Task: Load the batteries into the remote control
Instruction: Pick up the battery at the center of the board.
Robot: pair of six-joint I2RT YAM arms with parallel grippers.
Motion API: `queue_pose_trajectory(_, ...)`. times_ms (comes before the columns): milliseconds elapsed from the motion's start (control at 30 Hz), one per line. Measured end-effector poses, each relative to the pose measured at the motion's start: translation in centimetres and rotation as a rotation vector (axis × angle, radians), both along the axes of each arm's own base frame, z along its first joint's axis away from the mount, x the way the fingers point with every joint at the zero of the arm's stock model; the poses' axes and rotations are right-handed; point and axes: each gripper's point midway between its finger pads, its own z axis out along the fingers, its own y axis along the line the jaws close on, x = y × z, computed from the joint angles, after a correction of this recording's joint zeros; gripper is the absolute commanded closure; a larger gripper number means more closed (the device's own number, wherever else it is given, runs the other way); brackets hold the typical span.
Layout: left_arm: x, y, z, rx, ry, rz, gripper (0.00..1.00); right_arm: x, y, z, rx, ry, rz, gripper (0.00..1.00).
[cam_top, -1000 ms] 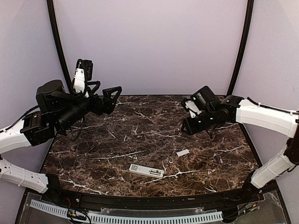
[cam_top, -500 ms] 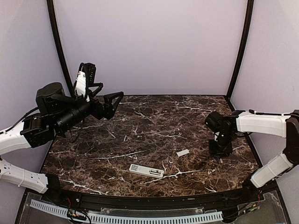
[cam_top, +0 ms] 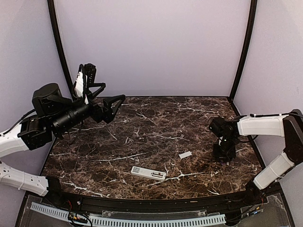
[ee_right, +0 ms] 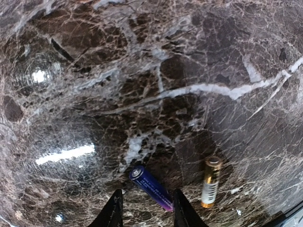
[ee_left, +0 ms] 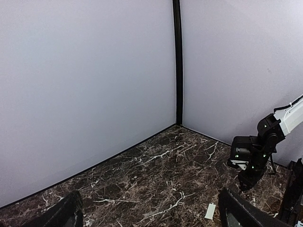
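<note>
White slim remote (cam_top: 148,173) lies flat on the marble table (cam_top: 142,127), near the front edge, about centre. Its long axis runs roughly left-right, slightly angled. It has a small grey patch at its left end and dark marks toward the right end, too small to tell more. Nothing touches it, and both grippers are well apart from it.

Blue battery (ee_right: 151,188) is a slim, shiny, purple-blue cylinder. It lies diagonal on the table in the right wrist view, cap end up-left. Gold battery (ee_right: 210,182) lies near it on the right, nearly upright in the frame, not touching it. Both sit at the table's right side under the right arm. The top view hides them behind that arm.

Right gripper (ee_right: 147,213) points down, low over the table. Its jaws are apart with a narrow gap, and the fingertips (ee_right: 113,210) straddle the blue battery's lower end. No squeeze on it is visible. The gold battery is outside the jaws, to the right.

Left gripper (ee_left: 149,203) is raised high at back left, facing across the table. Its jaws are wide and hold nothing.

Small white piece (cam_top: 185,154) lies flat between the remote and the right gripper, apart from both. It is the only thing lying between the remote and the batteries. Pale lilac walls (cam_top: 151,47) with black posts (cam_top: 244,47) close off the back.
</note>
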Motion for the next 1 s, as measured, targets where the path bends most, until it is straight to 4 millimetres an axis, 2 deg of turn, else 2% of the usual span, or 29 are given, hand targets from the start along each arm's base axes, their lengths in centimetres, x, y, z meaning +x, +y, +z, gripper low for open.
queue_pose_trajectory(333,0.0,0.0,0.0,0.018,-0.014,-0.001,0.01,-0.3,1.6,-0.6,0.096,0.018,0.019,0.89)
queue_pose_trajectory(467,0.0,0.0,-0.2,0.032,-0.018,-0.001,0.01,-0.3,2.4,-0.6,0.136,0.023,0.029,1.0)
queue_pose_trajectory(767,0.0,0.0,-0.5,0.049,-0.017,-0.001,0.01,0.0,3.8,-0.2,0.208,0.016,0.079,1.0)
queue_pose_trajectory(1000,-0.1,-0.1,-0.5,0.05,-0.016,-0.006,0.01,2.0,5.3,2.9,0.27,-0.077,0.164,1.0)
